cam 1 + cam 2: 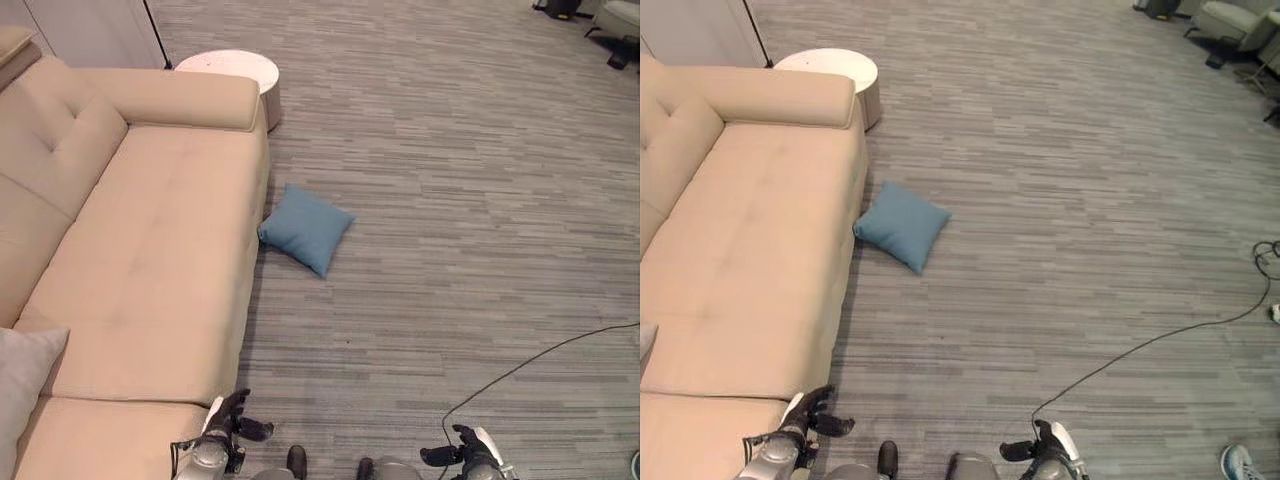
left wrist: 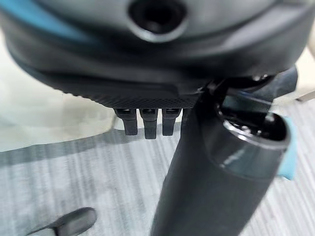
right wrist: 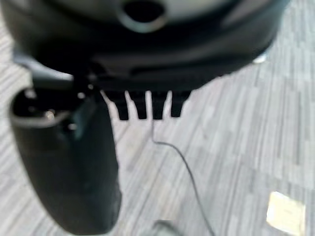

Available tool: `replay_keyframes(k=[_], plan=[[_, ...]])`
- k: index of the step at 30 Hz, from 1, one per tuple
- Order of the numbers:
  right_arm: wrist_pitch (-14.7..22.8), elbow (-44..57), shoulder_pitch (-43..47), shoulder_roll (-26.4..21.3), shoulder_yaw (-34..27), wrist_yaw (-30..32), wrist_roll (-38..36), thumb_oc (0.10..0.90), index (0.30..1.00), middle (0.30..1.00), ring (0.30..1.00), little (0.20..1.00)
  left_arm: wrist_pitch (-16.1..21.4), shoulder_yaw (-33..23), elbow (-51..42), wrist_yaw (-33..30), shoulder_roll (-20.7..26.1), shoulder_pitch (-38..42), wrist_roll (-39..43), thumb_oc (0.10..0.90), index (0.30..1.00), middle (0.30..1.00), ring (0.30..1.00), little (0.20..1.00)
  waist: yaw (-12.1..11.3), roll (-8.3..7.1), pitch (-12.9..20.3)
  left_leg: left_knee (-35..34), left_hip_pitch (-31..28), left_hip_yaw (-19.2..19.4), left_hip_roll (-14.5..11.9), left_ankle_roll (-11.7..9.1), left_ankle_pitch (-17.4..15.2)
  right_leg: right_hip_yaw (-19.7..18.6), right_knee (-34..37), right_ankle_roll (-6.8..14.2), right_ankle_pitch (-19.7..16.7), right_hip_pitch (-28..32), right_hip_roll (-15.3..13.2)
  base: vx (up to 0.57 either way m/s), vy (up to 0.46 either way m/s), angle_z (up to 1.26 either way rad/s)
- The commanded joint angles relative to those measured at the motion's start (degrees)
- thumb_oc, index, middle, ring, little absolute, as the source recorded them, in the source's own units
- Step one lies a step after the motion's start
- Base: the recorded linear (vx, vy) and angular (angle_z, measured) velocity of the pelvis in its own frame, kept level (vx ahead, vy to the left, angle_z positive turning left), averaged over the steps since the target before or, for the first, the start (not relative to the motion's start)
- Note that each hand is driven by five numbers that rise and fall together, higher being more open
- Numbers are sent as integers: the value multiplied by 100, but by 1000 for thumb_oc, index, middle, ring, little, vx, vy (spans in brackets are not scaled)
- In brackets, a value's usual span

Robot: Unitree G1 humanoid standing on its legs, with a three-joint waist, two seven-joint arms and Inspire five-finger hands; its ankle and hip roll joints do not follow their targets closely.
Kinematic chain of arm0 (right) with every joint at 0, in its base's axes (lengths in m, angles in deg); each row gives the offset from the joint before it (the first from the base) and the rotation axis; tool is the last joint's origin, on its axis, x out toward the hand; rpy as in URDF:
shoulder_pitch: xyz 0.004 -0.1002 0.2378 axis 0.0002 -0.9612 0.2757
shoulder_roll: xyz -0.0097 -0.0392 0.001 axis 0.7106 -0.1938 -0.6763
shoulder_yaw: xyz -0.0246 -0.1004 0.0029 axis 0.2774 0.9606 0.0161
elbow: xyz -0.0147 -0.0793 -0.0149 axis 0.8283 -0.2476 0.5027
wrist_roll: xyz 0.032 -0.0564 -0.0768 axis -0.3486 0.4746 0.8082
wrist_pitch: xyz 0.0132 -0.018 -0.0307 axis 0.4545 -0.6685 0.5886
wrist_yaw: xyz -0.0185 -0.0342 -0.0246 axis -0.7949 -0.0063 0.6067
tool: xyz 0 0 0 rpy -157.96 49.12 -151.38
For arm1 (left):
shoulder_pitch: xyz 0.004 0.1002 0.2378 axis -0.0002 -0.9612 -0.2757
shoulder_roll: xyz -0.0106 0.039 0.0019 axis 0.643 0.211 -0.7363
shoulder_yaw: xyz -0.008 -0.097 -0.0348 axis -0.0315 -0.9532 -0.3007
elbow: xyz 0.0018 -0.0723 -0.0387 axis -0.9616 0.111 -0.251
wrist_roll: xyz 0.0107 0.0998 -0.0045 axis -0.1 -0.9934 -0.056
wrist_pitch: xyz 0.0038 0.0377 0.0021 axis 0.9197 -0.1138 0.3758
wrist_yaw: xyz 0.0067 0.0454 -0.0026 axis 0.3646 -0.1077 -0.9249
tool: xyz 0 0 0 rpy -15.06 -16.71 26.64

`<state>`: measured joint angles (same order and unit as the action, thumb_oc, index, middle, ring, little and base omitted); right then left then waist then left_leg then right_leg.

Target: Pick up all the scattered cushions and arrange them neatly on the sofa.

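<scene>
Grey carpet floor (image 1: 450, 200) carries one blue cushion (image 1: 305, 228), touching the beige sofa (image 1: 150, 260) front; it looks light, soft and compressible, best pinched at a plump edge or corner, while left hand (image 1: 228, 418) and right hand (image 1: 462, 447) hang relaxed, holding nothing.

Grey striped carpet floor (image 1: 450, 200), round white side table (image 1: 235, 70)

The grey striped carpet floor (image 1: 450, 200) carries a blue cushion (image 1: 305, 228), lying flat and touching the front edge of the beige sofa (image 1: 150, 270). A round white side table (image 1: 232, 68) stands on the floor just beside the sofa's armrest. On the sofa seat rests what seems a pale grey cushion (image 1: 25, 385), at its near end.
</scene>
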<state>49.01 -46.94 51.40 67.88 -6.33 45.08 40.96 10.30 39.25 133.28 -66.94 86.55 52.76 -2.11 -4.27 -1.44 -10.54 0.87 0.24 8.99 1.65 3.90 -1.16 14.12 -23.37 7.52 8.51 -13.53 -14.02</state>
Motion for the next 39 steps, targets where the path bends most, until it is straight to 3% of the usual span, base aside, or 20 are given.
replay_keyframes(k=[1,7,8,9,11,15,17,18,19,20,24,28,29,30,31,32,33,34,36,39], plan=[[-13,116,105,-424,176,93,-25,800,900,900,900,900,97,-76,59,-89,-57,-21,-183,800,900,900,900,900,-18,180,43,208,-66,-1044,-155,-138,-668,152,1077,8,-745,192,150,352,-305,-68],[68,166,-1,-379,98,131,-209,800,900,900,900,900,88,55,289,-131,-196,47,-245,800,900,900,900,900,204,30,143,534,-194,-1037,-414,-462,-824,189,1504,-108,-730,476,387,228,-278,10],[94,177,-17,-393,68,147,-278,800,900,900,900,900,91,98,293,-106,-221,63,-229,800,900,900,900,900,216,19,128,902,-26,-983,-478,-538,-714,309,1619,-178,-691,634,440,143,-405,48],[106,191,-26,-455,8,179,-321,800,900,900,900,900,111,148,218,-52,-230,84,-189,800,900,900,900,900,193,-23,12,1965,477,-811,-663,-628,-318,411,1712,-347,-619,877,531,112,-331,59],[96,209,-39,-481,14,193,-339,800,900,900,900,900,113,197,140,-25,-229,92,-182,800,900,900,900,900,145,-53,-62,2455,722,-758,-741,-612,-177,450,1762,-449,-581,979,587,114,-304,37],[60,214,-36,-520,52,184,-358,800,900,900,900,900,117,251,36,-42,-247,160,-120,800,900,900,900,900,2,-134,-162,2939,1219,-759,-471,-507,-326,340,1880,-558,-389,1278,768,235,-210,-30],[77,218,-10,-523,93,208,-383,800,900,900,900,900,84,276,-31,-69,-252,178,-104,800,900,900,900,900,-56,-164,-142,2487,1379,-734,-291,-454,-480,266,1975,-533,-244,1428,868,316,-107,-24],[91,224,-13,-541,137,257,-403,800,900,900,900,900,60,341,-76,-73,-234,198,-168,800,900,900,900,900,-93,-130,-117,1783,1585,-639,-166,-449,-269,287,2079,-537,-119,1597,1031,221,-61,-21],[91,224,-14,-541,137,257,-403,800,900,900,900,900,59,341,-76,-73,-234,197,-168,800,900,900,900,900,-94,-135,-120,1768,1572,-636,-161,-448,-262,285,2079,-536,-118,1602,1026,503,-108,-14],[95,200,-27,-530,193,276,-400,800,900,900,900,900,63,353,-119,-61,-219,199,-243,800,900,900,900,900,-197,-63,-77,803,1632,-666,8,-505,284,191,2216,-505,-41,1856,1293,384,-57,-11],[38,172,-50,-451,309,192,-258,800,900,900,900,900,89,270,-119,-28,-204,86,-199,800,900,900,900,900,-365,-22,53,154,1679,-674,143,-452,524,-97,2187,-486,114,2081,1531,445,-11,-19],[17,161,-108,-370,369,115,-70,800,900,900,900,900,52,123,-86,5,-162,-89,-100,800,900,900,900,900,-453,-137,265,468,1491,-852,288,-243,350,-215,1663,-269,158,2175,1378,354,71,-67],[1,133,-148,-379,401,29,70,800,900,900,900,900,48,54,-99,46,-123,-157,-72,800,900,900,900,900,-529,-199,324,598,1283,-873,411,-50,101,-253,899,-12,-174,2043,1156,381,121,-18],[1,133,-147,-380,401,29,71,800,900,900,900,900,48,54,-99,46,-125,-156,-72,800,900,900,900,900,-532,-191,337,595,1299,-873,401,-51,109,-256,905,-14,-187,2027,1166,451,186,-30],[-37,118,-157,-374,392,-32,137,800,900,900,900,900,26,13,-60,59,-96,-178,-83,800,900,900,900,900,-500,-179,321,600,1025,-919,483,128,-90,-284,-129,260,-749,1675,933,187,101,-35],[-37,118,-157,-376,392,-32,137,800,900,900,900,900,26,13,-60,59,-98,-177,-83,800,900,900,900,900,-502,-169,334,595,1040,-920,471,125,-81,-285,-117,256,-765,1661,946,282,155,-24],[-48,130,-143,-392,391,-42,141,800,900,900,900,900,12,-3,-80,46,-90,-195,-79,800,900,900,900,900,-453,-127,287,610,897,-960,506,241,-174,-310,-722,377,-1246,1425,824,281,127,7],[-28,159,-116,-412,377,-61,176,800,900,900,900,900,20,-13,-67,36,-40,-191,-67,800,900,900,900,900,-394,41,262,583,647,-1117,442,337,-284,-239,-1446,316,-1389,1053,746,283,126,17],[-23,186,-94,-425,397,-58,202,800,900,900,900,900,34,2,-84,20,-28,-194,-41,800,900,900,900,900,-355,111,215,573,503,-1193,425,367,-343,-145,-1729,222,-1246,734,609,245,67,24],[4,218,-17,-449,417,-53,212,800,900,900,900,900,55,-6,-87,16,-31,-149,-39,800,900,900,900,900,-282,194,117,540,151,-1402,391,314,-535,164,-819,-14,-800,392,374,367,-102,17]])
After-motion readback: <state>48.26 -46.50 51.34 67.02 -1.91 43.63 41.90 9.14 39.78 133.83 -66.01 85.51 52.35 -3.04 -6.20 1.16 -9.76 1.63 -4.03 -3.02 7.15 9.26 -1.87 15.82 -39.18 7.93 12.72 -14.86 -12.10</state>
